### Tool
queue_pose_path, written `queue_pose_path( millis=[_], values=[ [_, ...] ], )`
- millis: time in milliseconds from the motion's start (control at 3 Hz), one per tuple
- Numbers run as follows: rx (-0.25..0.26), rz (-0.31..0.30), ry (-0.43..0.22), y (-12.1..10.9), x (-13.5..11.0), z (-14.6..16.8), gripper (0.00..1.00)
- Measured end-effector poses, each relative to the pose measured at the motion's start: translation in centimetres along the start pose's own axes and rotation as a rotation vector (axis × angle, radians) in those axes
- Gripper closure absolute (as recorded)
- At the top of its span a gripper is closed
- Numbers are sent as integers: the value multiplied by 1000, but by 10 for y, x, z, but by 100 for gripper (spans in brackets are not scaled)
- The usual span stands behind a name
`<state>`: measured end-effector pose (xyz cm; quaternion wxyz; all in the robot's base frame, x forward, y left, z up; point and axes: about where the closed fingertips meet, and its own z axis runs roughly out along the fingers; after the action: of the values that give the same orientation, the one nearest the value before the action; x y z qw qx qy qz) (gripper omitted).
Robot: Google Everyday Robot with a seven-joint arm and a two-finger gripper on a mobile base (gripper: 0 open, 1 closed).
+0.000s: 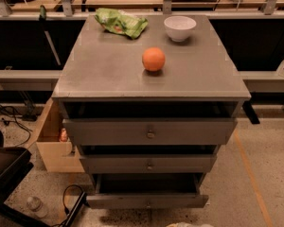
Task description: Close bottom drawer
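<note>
The bottom drawer stood pulled out, lowest of three. A sliver of the gripper showed at the near edge before it, its grip impossible to tell. An orange and a bowl sat on the cabinet top.

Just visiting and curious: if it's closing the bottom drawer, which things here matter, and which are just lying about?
For the job: bottom drawer, pulled out; gripper, barely showing at the view's lower edge, in front of the drawer.

Lying about: orange, bowl and green bag on the cabinet top; cardboard box and bottle on the floor, left.
</note>
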<state>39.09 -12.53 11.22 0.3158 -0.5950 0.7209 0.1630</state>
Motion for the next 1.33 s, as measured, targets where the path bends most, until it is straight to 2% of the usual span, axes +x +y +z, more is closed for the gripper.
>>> queue_pose_path(
  millis=[333, 1000, 1333],
  values=[
    [5, -16, -31, -18, -10, 2, 100],
    [-28, -95, -67, -103, -32, 26, 100],
    [-28, -95, -67, -103, -32, 26, 100]
  ],
)
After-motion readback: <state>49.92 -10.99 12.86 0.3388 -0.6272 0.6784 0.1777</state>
